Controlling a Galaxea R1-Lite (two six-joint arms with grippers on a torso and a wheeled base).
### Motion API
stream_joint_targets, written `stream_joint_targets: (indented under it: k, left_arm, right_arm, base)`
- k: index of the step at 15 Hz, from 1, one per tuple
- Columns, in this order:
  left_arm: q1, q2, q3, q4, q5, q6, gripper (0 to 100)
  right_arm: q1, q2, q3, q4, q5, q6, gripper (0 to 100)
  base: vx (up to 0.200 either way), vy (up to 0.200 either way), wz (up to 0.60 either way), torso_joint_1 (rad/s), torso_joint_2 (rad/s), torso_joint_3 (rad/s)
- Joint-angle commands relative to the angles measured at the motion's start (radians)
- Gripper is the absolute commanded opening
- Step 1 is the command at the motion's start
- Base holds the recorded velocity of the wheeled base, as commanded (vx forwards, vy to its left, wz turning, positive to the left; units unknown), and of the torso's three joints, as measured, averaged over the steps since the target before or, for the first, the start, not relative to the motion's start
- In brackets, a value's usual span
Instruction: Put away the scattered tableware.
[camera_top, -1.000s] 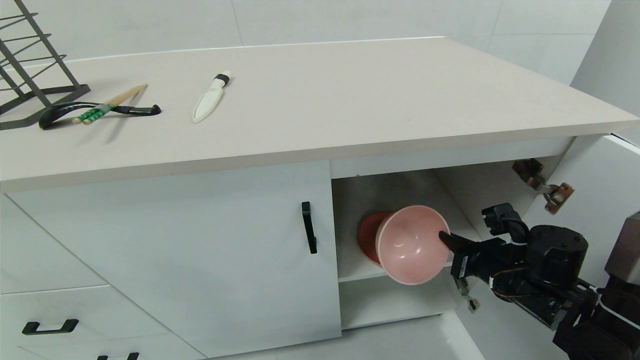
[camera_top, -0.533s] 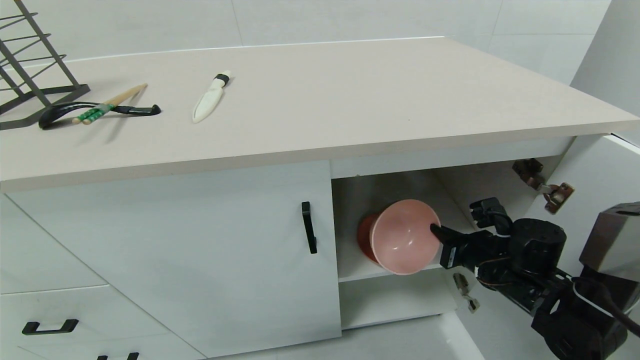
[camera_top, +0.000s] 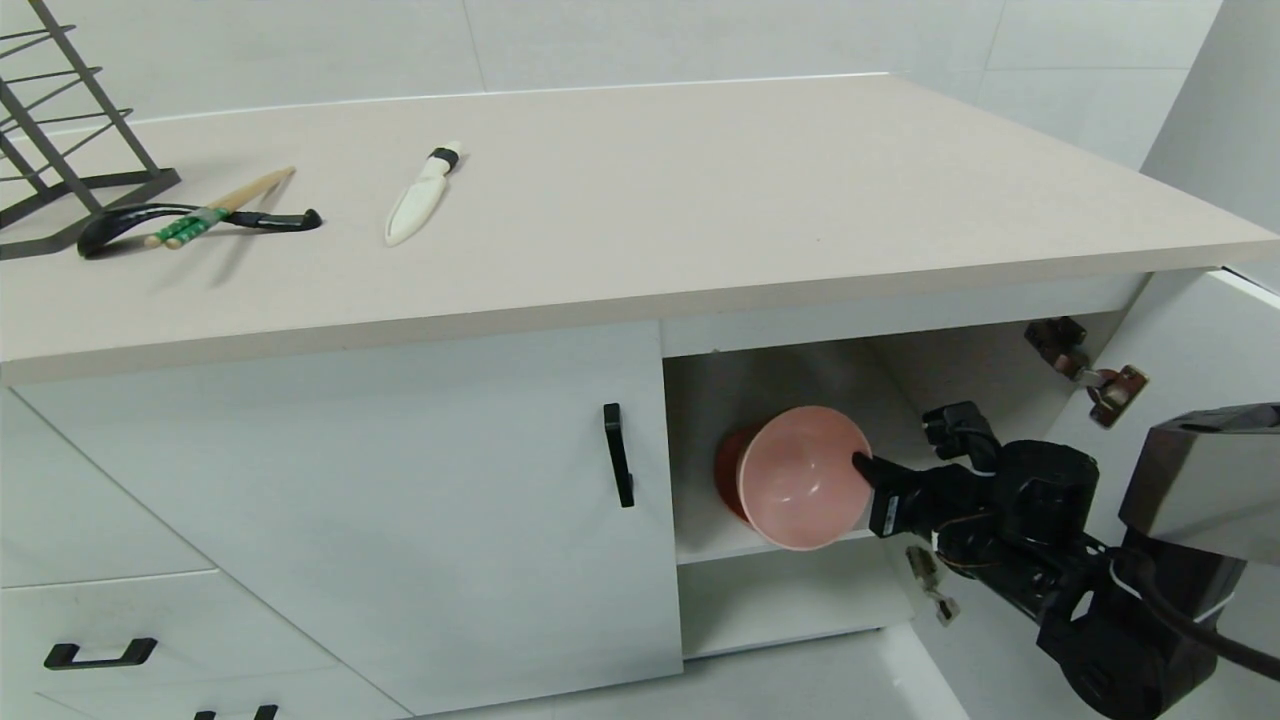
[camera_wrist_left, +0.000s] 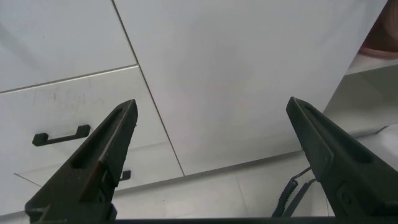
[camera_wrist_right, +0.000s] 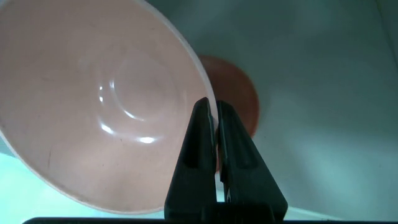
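Observation:
My right gripper (camera_top: 862, 468) is shut on the rim of a pink bowl (camera_top: 800, 478), holding it tilted on edge inside the open cabinet, just above the shelf (camera_top: 715, 540). Behind the bowl stands a red dish (camera_top: 728, 470). The right wrist view shows the fingers (camera_wrist_right: 200, 134) pinching the pink bowl (camera_wrist_right: 99, 106) rim, with the red dish (camera_wrist_right: 239, 102) beyond. On the counter lie a white knife (camera_top: 420, 195), chopsticks (camera_top: 215, 208) and a black ladle (camera_top: 190, 222). My left gripper (camera_wrist_left: 211, 162) hangs open, facing the shut cabinet door (camera_wrist_left: 249, 74).
A black wire rack (camera_top: 60, 130) stands at the counter's back left. The right cabinet door (camera_top: 1210, 350) is swung open, its hinges (camera_top: 1085, 370) showing. The left door has a black handle (camera_top: 618, 468). Drawers with black handles (camera_top: 100, 653) sit lower left.
My right gripper has carried the pink bowl leftward and deeper into the cabinet, closer to the red dish. Things on the counter have not moved.

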Motion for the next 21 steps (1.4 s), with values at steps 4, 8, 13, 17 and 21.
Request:
stream_joint_targets:
  k: [4,8,13,17,21]
  left_arm:
    - [-0.001,-0.002,0.0,0.001,0.0,-0.041,100]
    - [-0.001,-0.002,0.0,0.002,0.0,-0.058,100]
    - [-0.001,-0.002,0.0,0.002,0.0,-0.056,100]
    - [-0.001,-0.002,0.0,0.002,0.0,-0.056,100]
    - [-0.001,-0.002,0.0,0.002,0.0,-0.056,100]
  right_arm:
    - [-0.017,0.051,-0.02,-0.001,0.0,0.0,0]
    - [-0.011,0.038,-0.026,-0.001,0.0,-0.002,0]
    - [-0.008,0.043,-0.025,-0.001,-0.001,-0.003,0]
    - [-0.007,0.04,-0.025,-0.001,-0.001,-0.005,100]
    - [0.007,0.04,-0.025,-0.001,0.002,-0.023,100]
  base:
    - [0.0,0.0,0.0,0.0,0.0,0.0]
    - [0.0,0.0,0.0,0.0,0.0,0.0]
    - [0.0,0.0,0.0,0.0,0.0,0.0]
    - [0.0,0.0,0.0,0.0,0.0,0.0]
    - [0.0,0.0,0.0,0.0,0.0,0.0]
